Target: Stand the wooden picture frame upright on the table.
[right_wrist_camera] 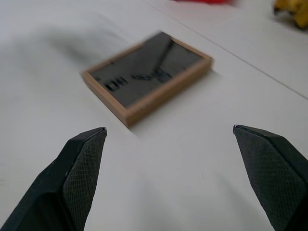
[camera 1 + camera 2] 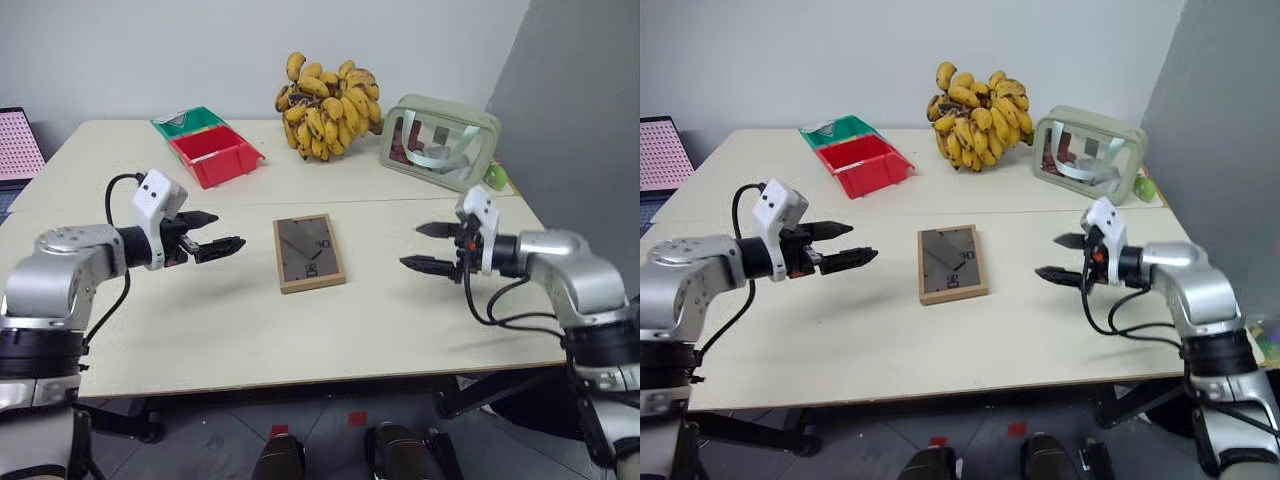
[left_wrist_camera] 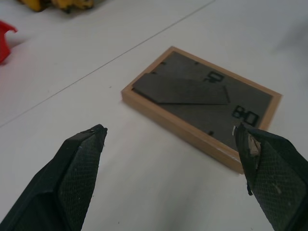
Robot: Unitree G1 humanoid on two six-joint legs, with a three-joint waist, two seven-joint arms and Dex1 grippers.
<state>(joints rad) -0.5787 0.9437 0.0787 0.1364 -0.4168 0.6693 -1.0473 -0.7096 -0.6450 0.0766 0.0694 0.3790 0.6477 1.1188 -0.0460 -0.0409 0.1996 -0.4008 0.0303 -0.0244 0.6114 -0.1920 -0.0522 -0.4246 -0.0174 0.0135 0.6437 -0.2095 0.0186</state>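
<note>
- Jaws of both grippers gape wide, empty: left gripper [image 2: 218, 243], right gripper [image 2: 430, 246], hovering over the counter [image 2: 200, 330].
- Wooden picture frame [image 2: 309, 252] lies flat, back up, stand folded, midway between them, apart from both.
- Looks light, rigid, front probably fragile; pinch the long wooden edges.
</note>
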